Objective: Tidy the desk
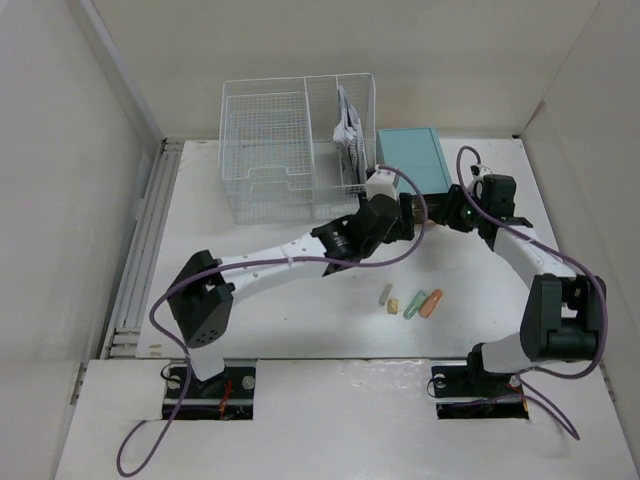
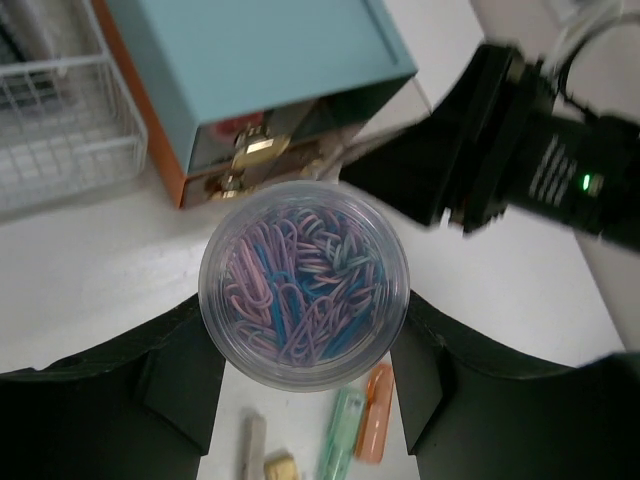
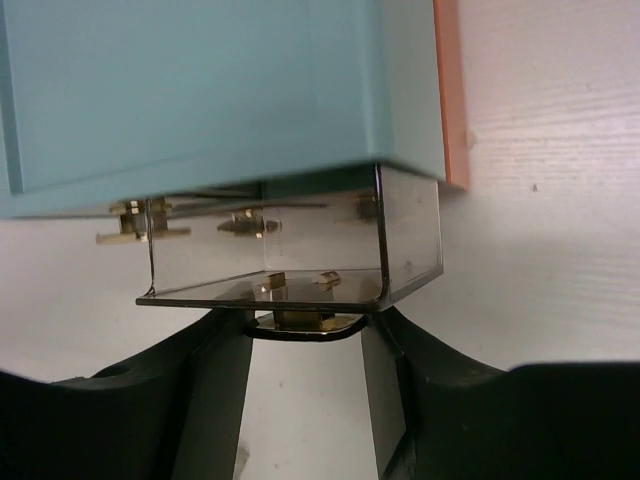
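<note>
Two grips at once: my left gripper [image 2: 305, 352] pinches a tub of paper clips [image 2: 303, 285] over the desk [image 1: 300, 320], my right gripper [image 3: 305, 350] pinches the drawer handle [image 3: 300, 322] of the far teal box [image 3: 200, 90], which likely needs pulling wider first.

rack [image 1: 270, 150] 1 | teal box [image 1: 410, 160] 1 | clip jar [image 2: 303, 285] 1 | highlighters [image 2: 372, 412] 2

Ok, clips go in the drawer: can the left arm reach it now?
Probably not yet: the drawer is barely open, the right gripper on its handle, and the left gripper holds a clip tub.
</note>
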`<move>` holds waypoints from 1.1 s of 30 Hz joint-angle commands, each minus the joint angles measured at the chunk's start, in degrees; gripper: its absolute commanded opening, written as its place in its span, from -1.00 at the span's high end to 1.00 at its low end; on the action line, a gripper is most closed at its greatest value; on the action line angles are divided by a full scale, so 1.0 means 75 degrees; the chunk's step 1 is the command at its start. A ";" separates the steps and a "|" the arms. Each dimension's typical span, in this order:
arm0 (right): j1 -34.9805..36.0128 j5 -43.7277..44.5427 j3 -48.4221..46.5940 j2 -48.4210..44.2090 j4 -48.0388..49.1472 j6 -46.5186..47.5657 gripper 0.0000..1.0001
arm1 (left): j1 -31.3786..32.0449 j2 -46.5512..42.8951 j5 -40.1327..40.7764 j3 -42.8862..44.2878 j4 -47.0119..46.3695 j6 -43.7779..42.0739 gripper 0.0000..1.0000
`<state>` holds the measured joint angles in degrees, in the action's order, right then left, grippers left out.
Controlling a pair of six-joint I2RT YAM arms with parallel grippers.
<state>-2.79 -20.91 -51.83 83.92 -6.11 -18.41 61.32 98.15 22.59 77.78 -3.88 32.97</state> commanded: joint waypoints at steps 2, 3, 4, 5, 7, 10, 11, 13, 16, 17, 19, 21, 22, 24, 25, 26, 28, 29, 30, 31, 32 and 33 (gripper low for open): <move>-0.0109 0.0034 0.0184 -0.0724 -0.0274 0.0520 0.66 | -0.0347 0.0738 -0.0539 0.1452 -0.0316 -0.0377 1.00; -0.0109 -0.0036 0.0185 -0.0794 -0.0438 0.0614 0.66 | -0.0429 0.0904 -0.0725 0.1663 -0.0315 -0.0469 1.00; -0.0109 -0.0199 0.0277 -0.0911 -0.0579 0.0708 0.66 | -0.0430 0.1057 -0.0796 0.2082 -0.0222 -0.0552 1.00; -0.0109 -0.0270 0.0278 -0.0982 -0.0858 0.0779 0.66 | -0.0430 0.1220 -0.0797 0.2295 -0.0221 -0.0552 1.00; -0.0179 -0.0376 0.0360 -0.1098 -0.1094 0.0990 0.68 | -0.0500 0.1713 -0.1018 0.2694 -0.0046 -0.0634 1.00; -0.0179 -0.0610 0.0547 -0.1286 -0.1493 0.1165 0.70 | -0.0500 0.2264 -0.1218 0.3398 0.0095 -0.0810 1.00; -0.0249 -0.0704 0.0548 -0.1368 -0.1610 0.1259 0.70 | -0.0570 0.2381 -0.1219 0.3689 0.0095 -0.0810 1.00; -0.0250 -0.0774 0.0723 -0.1439 -0.1704 0.1341 0.70 | -0.0570 0.2673 -0.1394 0.3949 0.0177 -0.0881 1.00; -0.0332 -0.0962 0.0806 -0.1509 -0.1915 0.1435 0.70 | -0.0570 0.2944 -0.1464 0.4336 0.0248 -0.0974 1.00; -0.0332 -0.0963 0.0875 -0.1510 -0.1916 0.1436 0.73 | -0.0570 0.2945 -0.1465 0.4406 0.0248 -0.0974 1.00; -0.0413 -0.1045 0.0876 -0.1510 -0.1986 0.1518 0.73 | -0.0570 0.3096 -0.1547 0.4512 0.0248 -0.0974 1.00; -0.0414 -0.1045 0.0876 -0.1510 -0.1986 0.1518 0.73 | -0.0641 0.3097 -0.1641 0.4606 0.0248 -0.1045 1.00; -0.0414 -0.1219 0.0876 -0.1510 -0.2067 0.1599 0.73 | -0.0641 0.3167 -0.1734 0.4676 0.0248 -0.1045 1.00; -0.0414 -0.1302 0.0876 -0.1510 -0.2174 0.1600 0.73 | -0.0641 0.3167 -0.1735 0.4758 0.0248 -0.1045 1.00; -0.0414 -0.1384 0.0876 -0.1579 -0.2174 0.1693 0.73 | -0.0641 0.3249 -0.1804 0.4759 0.0248 -0.1045 1.00; -0.0414 -0.1384 0.0876 -0.1580 -0.2243 0.1694 0.73 | -0.0641 0.3249 -0.1805 0.4840 0.0248 -0.1045 1.00; -0.0414 -0.1384 0.0876 -0.1650 -0.2348 0.1786 0.73 | -0.0711 0.3331 -0.1909 0.4933 0.0248 -0.1045 1.00; -0.0414 -0.1384 0.0876 -0.1650 -0.2466 0.1787 0.73 | -0.0711 0.3401 -0.1910 0.5027 0.0248 -0.1045 1.00; -0.0483 -0.1477 0.0876 -0.1650 -0.2467 0.1880 0.73 | -0.0711 0.3483 -0.1992 0.5028 0.0248 -0.1045 1.00; -0.0484 -0.1478 0.0876 -0.1650 -0.2548 0.1881 0.73 | -0.0711 0.3484 -0.1992 0.5132 0.0329 -0.1045 1.00; -0.0484 -0.1478 0.0876 -0.1650 -0.2549 0.1881 0.73 | -0.0711 0.3565 -0.2062 0.5238 0.0330 -0.1045 1.00; -0.0484 -0.1478 0.0876 -0.1650 -0.2549 0.1951 0.73 | -0.0711 0.3635 -0.2063 0.5239 0.0330 -0.1045 1.00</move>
<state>-6.57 -28.12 -46.00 72.77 -22.00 -7.18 56.29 125.25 8.56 113.40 0.86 25.91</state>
